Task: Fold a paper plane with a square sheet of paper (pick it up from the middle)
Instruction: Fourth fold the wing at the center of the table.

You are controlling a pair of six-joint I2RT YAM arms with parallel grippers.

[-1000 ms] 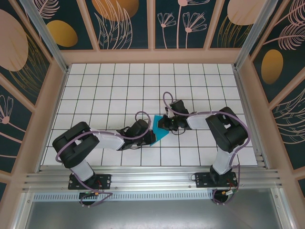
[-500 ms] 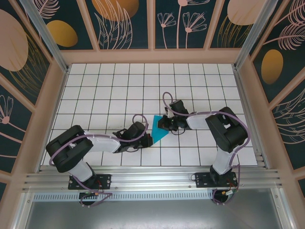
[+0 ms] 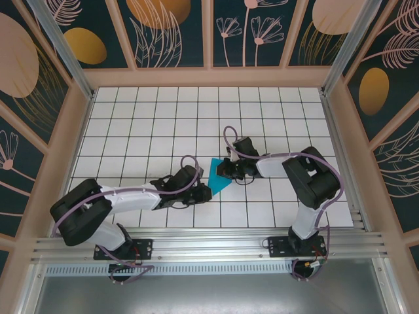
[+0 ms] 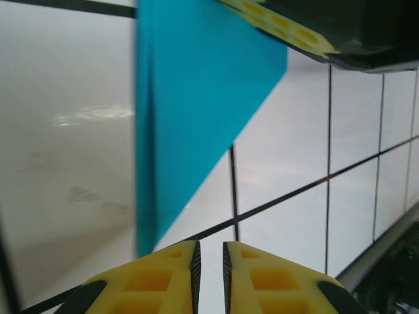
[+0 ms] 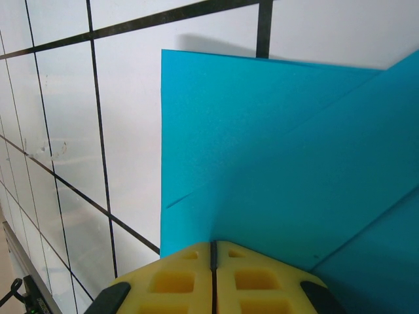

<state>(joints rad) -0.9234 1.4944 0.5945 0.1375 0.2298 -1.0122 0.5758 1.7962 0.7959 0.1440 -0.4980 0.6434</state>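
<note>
The teal-blue sheet of paper [image 3: 218, 177] lies flat on the white tiled table [image 3: 157, 124], folded to a triangle whose tip points toward the near left. In the left wrist view the paper [image 4: 196, 98] narrows to a point just ahead of my left gripper [image 4: 209, 252], whose jaws stand slightly apart with nothing between them. From above, the left gripper [image 3: 203, 192] sits just off that tip. My right gripper [image 3: 226, 171] is shut, its tips [image 5: 213, 247] resting on the folded paper [image 5: 275, 163], where diagonal creases show.
Wooden frame walls and metal posts [image 3: 63, 52] ring the tiled floor. An aluminium rail [image 3: 209, 245] runs along the near edge by the arm bases. The two arms meet at the table's middle, with bare tiles behind and to both sides.
My left gripper has slid back off the paper toward the near left and its jaws have parted a little. The right gripper has stayed shut on top of the paper.
</note>
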